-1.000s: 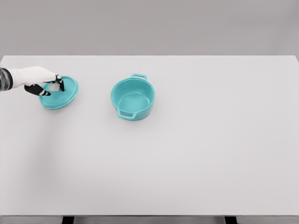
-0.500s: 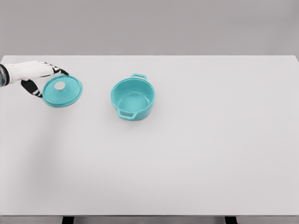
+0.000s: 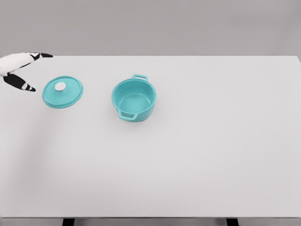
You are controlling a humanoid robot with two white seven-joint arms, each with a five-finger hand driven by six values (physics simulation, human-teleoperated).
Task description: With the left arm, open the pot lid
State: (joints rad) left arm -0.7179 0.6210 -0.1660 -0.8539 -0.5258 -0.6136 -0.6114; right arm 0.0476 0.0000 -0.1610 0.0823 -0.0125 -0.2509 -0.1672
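Observation:
A teal pot (image 3: 133, 99) with two loop handles stands uncovered on the white table (image 3: 197, 155), its inside bare. Its round teal lid (image 3: 62, 92), with a pale knob in the middle, lies flat on the table to the pot's left. My left hand (image 3: 31, 70) hovers at the far left edge, up and left of the lid, with fingers spread and nothing in them. A clear gap separates the hand from the lid. The right arm does not show.
The table's far edge runs just behind my left hand, with a plain grey wall beyond it. Two dark table legs (image 3: 68, 221) peek out under the near edge.
The left hand let go of the lid, which now lies flat on the table. The hand then drew back up and to the left, with its fingers spread.

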